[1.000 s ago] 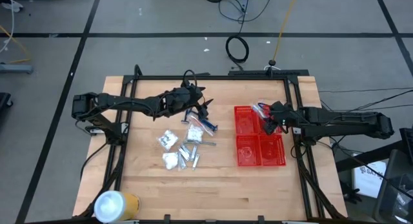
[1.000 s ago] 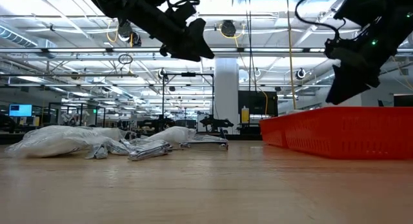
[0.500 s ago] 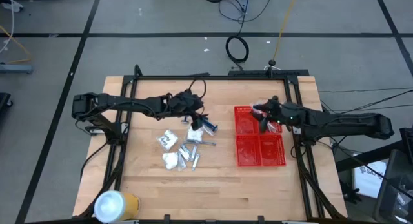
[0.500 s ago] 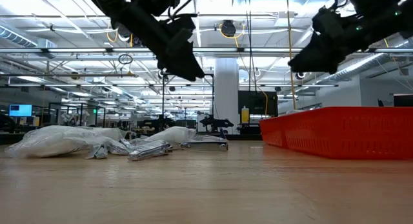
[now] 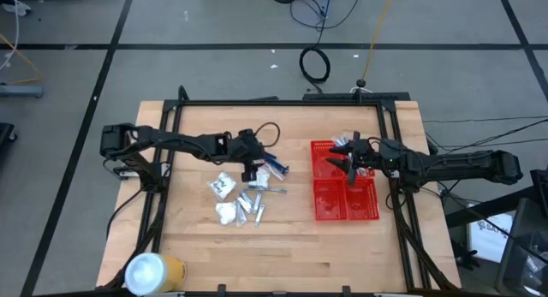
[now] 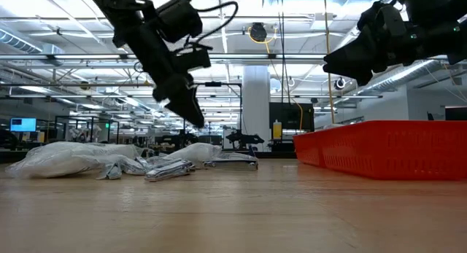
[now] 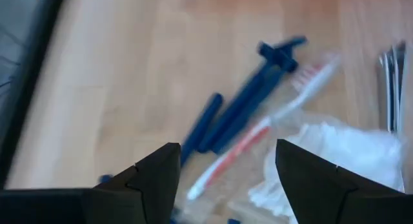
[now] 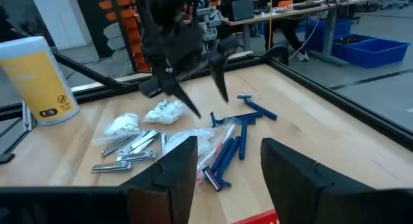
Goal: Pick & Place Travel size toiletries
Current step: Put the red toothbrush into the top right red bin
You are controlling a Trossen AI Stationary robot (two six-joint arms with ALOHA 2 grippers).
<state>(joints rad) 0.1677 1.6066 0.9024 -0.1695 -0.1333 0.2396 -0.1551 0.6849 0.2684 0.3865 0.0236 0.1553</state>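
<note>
hovering over the middle of the bench, the left gripper (image 5: 253, 170) points down at the cluster of travel size toiletries (image 5: 246, 191) with its fingers spread and nothing between them. directly beneath it lie the blue razors (image 7: 242, 106) and a toothbrush (image 7: 258, 130) with a white and orange handle, flat on the wood and touching one another (one razor head faces away from the gripper). beside them sit white crinkly packets (image 5: 223, 186) and short silver-grey pieces (image 8: 128, 150), bunched toward the bench centre.

the right gripper (image 5: 347, 154) hangs above the red basket (image 5: 344, 204), over its far compartments near the right edge of the bench; its fingers stand apart and carry nothing. the basket's contents cannot be made out.

a white-and-yellow roll (image 5: 154, 270) stands at the near left corner of the bench, well apart from the toiletries. in the low view the left gripper is clear of the tabletop, above the packets.
</note>
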